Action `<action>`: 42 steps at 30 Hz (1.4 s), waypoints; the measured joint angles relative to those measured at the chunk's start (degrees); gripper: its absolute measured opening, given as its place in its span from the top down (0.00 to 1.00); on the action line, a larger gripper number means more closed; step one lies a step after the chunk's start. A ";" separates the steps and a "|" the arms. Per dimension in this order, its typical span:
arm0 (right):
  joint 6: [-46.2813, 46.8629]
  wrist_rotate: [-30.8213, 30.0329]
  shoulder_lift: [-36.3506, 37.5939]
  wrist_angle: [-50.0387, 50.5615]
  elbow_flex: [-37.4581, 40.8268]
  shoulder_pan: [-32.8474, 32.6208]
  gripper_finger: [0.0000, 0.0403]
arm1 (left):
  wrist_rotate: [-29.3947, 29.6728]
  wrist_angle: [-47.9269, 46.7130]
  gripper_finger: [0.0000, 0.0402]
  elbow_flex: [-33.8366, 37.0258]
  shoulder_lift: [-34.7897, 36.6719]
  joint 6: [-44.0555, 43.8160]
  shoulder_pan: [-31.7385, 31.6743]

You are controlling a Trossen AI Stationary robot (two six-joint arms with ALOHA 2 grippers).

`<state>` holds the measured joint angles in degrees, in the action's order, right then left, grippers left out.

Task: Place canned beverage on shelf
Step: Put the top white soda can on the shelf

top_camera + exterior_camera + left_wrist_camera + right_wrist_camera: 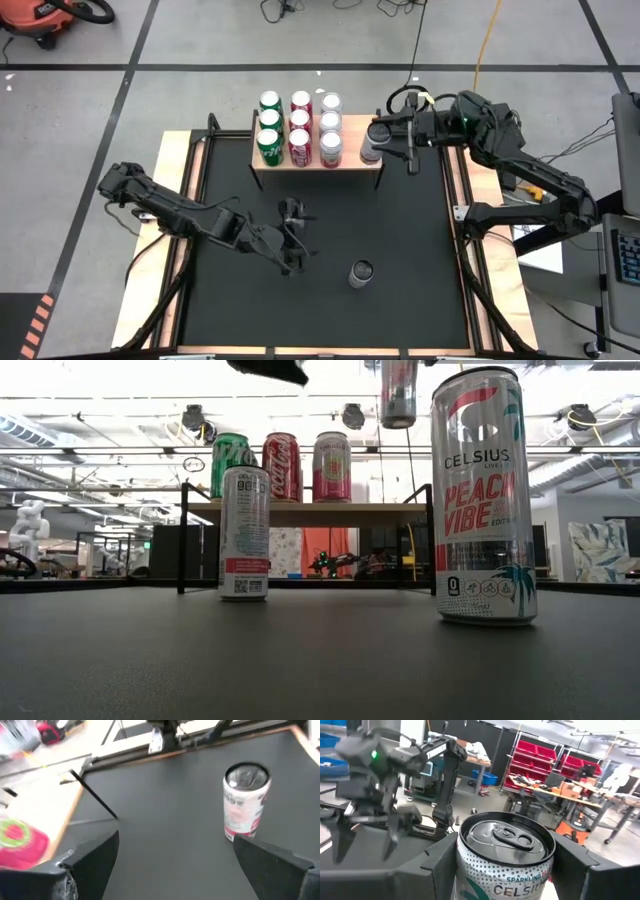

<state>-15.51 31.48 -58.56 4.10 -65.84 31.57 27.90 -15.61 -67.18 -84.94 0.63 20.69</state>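
- The right gripper [379, 139] is gripping a Celsius can [504, 857] between its fingers, holding it raised at the shelf's [350, 160] right end.
- 9 cans [299, 128] are standing on the shelf in 3 rows.
- The left gripper [296, 237] is hanging with fingers spread wide over the black mat [400, 230], near a standing can [361, 273].

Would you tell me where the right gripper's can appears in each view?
High view: can, in the right gripper, at the shelf's right end.
Low view: can at top edge, above the shelf.
Left wrist view: not in it.
Right wrist view: can bottom centre, between the fingers.
Landmark: the shelf.
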 joint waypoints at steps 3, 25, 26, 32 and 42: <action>-0.03 3.49 -1.55 -1.80 0.00 2.68 0.44 | -0.37 -0.77 0.05 0.00 4.59 3.88 -0.09; 10.41 25.33 -19.58 -14.48 -12.92 19.11 0.44 | -0.70 17.52 0.16 29.75 28.64 -1.83 -1.30; 10.43 26.16 -20.81 -14.25 -13.83 19.53 0.44 | -0.45 19.11 0.16 31.26 28.65 -2.82 -1.30; 9.20 27.41 -25.83 -13.78 -15.37 22.51 0.44 | 0.02 28.72 0.16 38.13 28.48 -6.17 -1.15; 3.93 28.83 -30.77 -12.42 -15.37 24.41 0.44 | 2.19 31.93 0.16 40.39 27.95 -7.74 -1.16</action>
<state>-11.58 60.31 -89.33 -8.32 -81.21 55.98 30.09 16.31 -26.79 -56.99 -7.10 19.53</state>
